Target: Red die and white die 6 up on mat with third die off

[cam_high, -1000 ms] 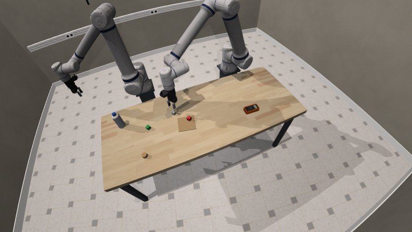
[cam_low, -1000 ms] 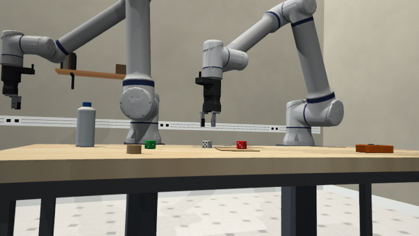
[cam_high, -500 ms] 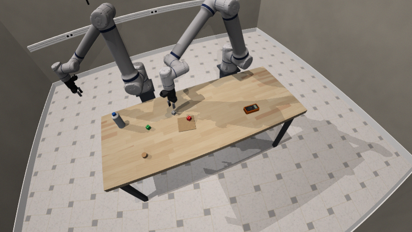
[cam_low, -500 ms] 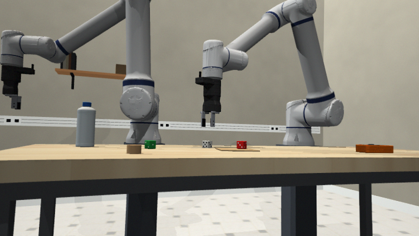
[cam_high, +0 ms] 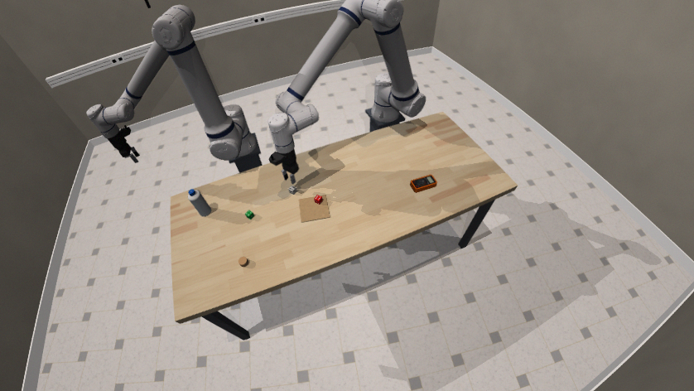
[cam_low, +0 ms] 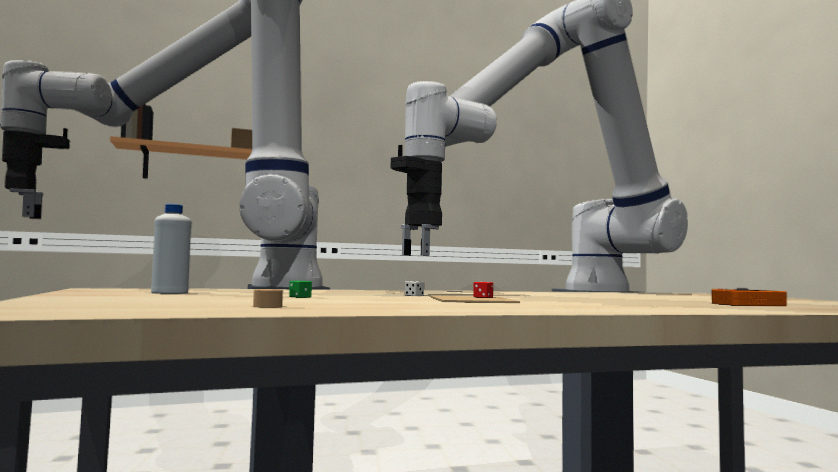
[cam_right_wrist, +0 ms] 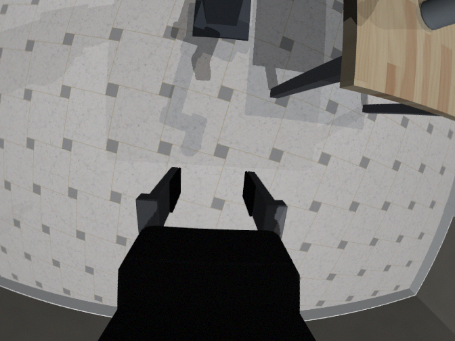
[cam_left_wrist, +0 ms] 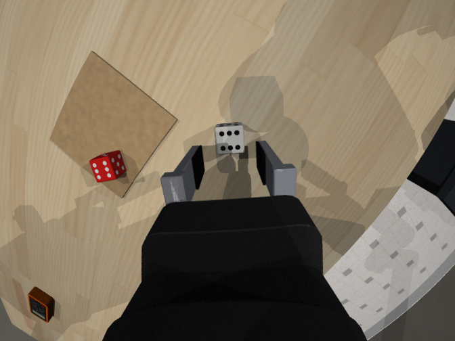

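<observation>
Left wrist view, white die [cam_left_wrist: 229, 139] below open left gripper [cam_left_wrist: 229, 156]

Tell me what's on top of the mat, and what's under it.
On the mat, near one edge, is the red die. The mat hides whatever lies beneath it.

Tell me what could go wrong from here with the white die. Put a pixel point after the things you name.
The open left claw [cam_high: 289, 179] [cam_low: 416, 252] [cam_left_wrist: 229, 156] hovers above the white die [cam_high: 291, 190] [cam_low: 414, 287] [cam_left_wrist: 229, 139]; descending off-center, a finger could knock it and lose the 6 on top.

The white die is off the mat [cam_high: 315, 211] [cam_low: 469, 299] [cam_left_wrist: 110, 102]; a short placement might straddle its edge.

The red die [cam_high: 318, 199] [cam_low: 483, 289] [cam_left_wrist: 108, 166] sits near the mat's edge, so a bump during placement could push it partly off.
</observation>
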Tool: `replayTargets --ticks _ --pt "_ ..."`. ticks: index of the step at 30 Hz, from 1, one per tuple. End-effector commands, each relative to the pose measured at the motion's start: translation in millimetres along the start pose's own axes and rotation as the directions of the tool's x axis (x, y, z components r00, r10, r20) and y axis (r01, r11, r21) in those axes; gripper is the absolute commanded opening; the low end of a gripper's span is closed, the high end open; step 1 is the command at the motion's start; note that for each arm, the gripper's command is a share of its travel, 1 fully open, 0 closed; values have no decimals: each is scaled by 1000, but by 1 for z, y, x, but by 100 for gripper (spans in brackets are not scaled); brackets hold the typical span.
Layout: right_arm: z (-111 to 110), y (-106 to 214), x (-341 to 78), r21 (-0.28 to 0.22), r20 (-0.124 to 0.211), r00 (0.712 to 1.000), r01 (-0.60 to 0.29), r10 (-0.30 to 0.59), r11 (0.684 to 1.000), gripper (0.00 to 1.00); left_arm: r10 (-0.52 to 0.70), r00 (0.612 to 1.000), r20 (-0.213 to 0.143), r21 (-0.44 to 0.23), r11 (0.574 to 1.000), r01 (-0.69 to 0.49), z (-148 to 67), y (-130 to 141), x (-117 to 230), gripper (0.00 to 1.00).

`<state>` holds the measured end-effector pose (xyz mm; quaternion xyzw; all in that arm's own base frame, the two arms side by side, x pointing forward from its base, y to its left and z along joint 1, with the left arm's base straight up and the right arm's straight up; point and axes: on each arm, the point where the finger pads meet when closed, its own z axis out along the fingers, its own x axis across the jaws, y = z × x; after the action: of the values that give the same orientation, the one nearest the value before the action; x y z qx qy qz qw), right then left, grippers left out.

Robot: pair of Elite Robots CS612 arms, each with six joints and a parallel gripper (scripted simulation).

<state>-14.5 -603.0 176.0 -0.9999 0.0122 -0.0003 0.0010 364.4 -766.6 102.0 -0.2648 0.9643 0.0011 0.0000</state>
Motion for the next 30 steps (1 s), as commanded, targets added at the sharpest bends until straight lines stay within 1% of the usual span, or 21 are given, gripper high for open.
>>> replayTargets --ticks 1,10,25,30 --pt "-1 1 0 -2 0 1000 0 0 1000 100 0 1000 -1 2 1000 0 2 -1 0 87" --pt "-1 1 0 -2 0 1000 0 0 1000 100 0 1000 -1 2 1000 0 11 -1 0 87" --pt "-1 1 0 -2 0 1000 0 0 1000 100 0 1000 -1 2 1000 0 35 -1 0 87" --pt "-1 1 0 -2 0 1000 0 0 1000 100 0 1000 -1 2 1000 0 38 -1 0 87"
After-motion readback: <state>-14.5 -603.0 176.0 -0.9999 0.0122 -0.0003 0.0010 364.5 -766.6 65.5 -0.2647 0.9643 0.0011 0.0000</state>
